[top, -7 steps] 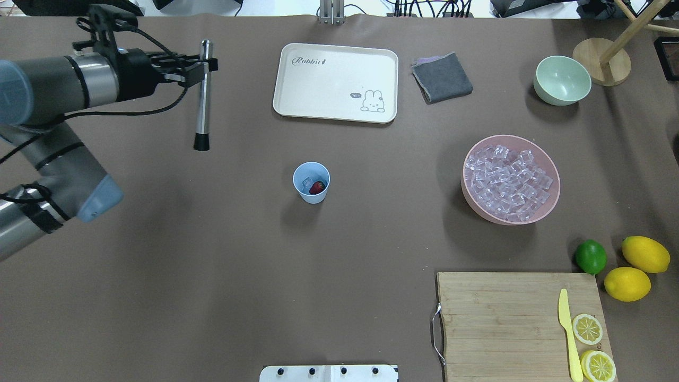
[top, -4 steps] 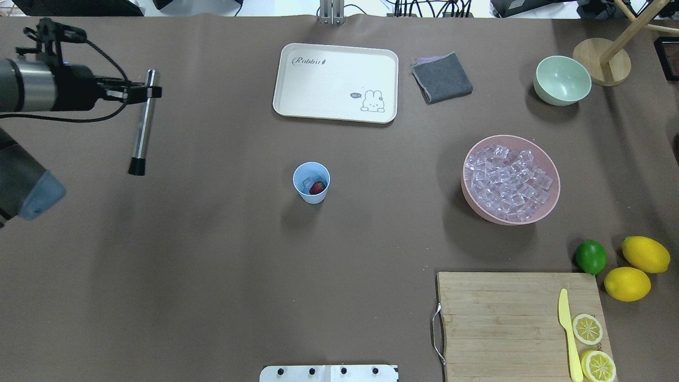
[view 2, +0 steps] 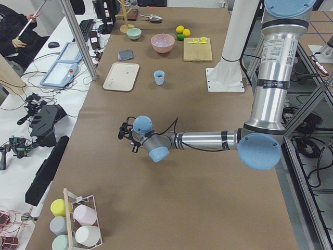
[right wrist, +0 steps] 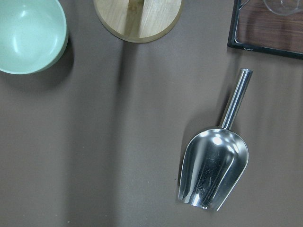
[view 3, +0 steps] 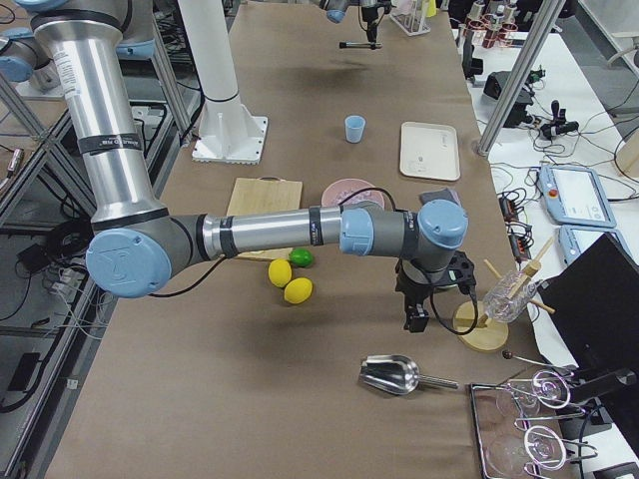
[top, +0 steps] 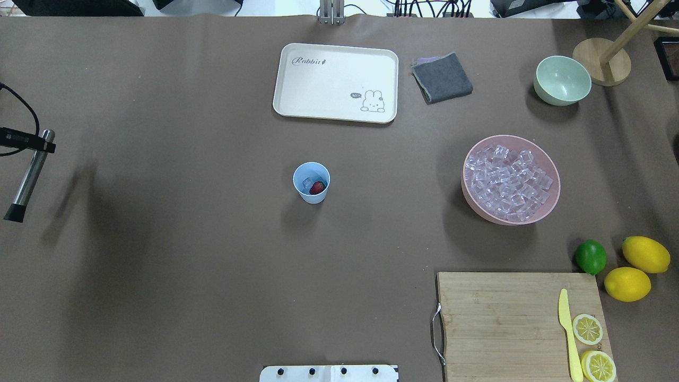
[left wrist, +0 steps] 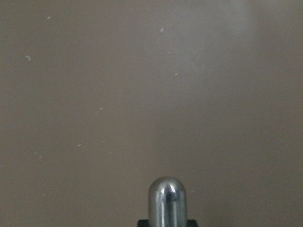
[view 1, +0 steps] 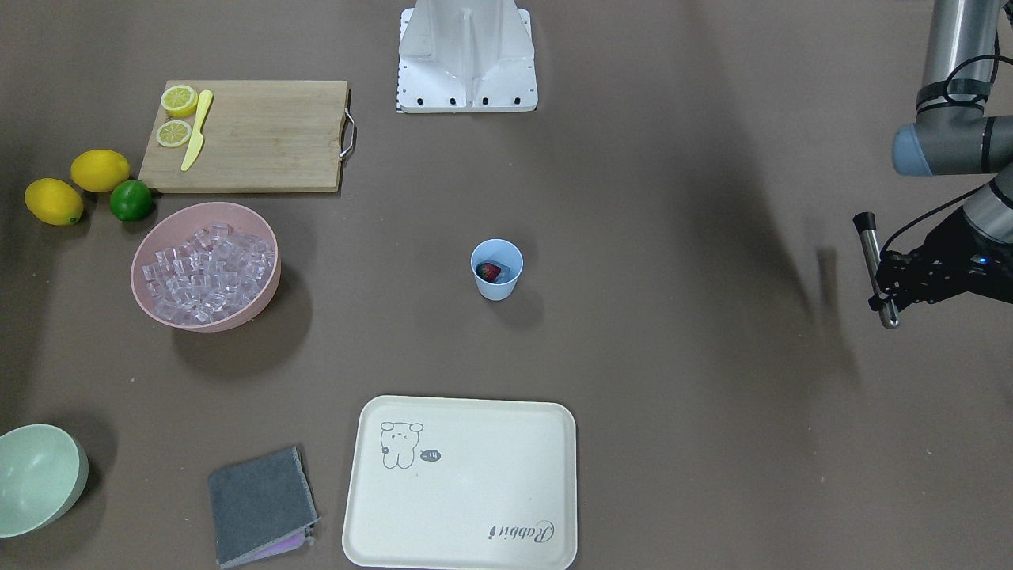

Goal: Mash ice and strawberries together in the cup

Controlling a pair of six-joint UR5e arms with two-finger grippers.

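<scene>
The light-blue cup (top: 311, 182) stands mid-table with a red strawberry (top: 317, 187) and a clear ice cube (top: 307, 183) inside it; the front-facing view shows the cup (view 1: 497, 269) and strawberry (view 1: 491, 271) too. At the table's far left edge, well away from the cup, my left gripper (top: 41, 144) is shut on a silver muddler (top: 27, 178) with a black tip. The front-facing view shows that gripper (view 1: 885, 289) and the muddler (view 1: 877, 265) at its right edge. My right gripper (view 3: 417, 311) shows only in the exterior right view, near a wooden stand; it is open and empty.
A pink bowl (top: 551, 201) full of ice sits right of the cup. A rabbit tray (top: 335, 82), grey cloth (top: 442, 78) and green bowl (top: 562, 79) line the far side. A cutting board (top: 504, 318), lime and lemons sit near right. A metal scoop (right wrist: 213, 170) lies below the right wrist.
My left arm has swung left and toward the robot's side with the muddler, from near the table's far left to its left edge, farther from the cup.
</scene>
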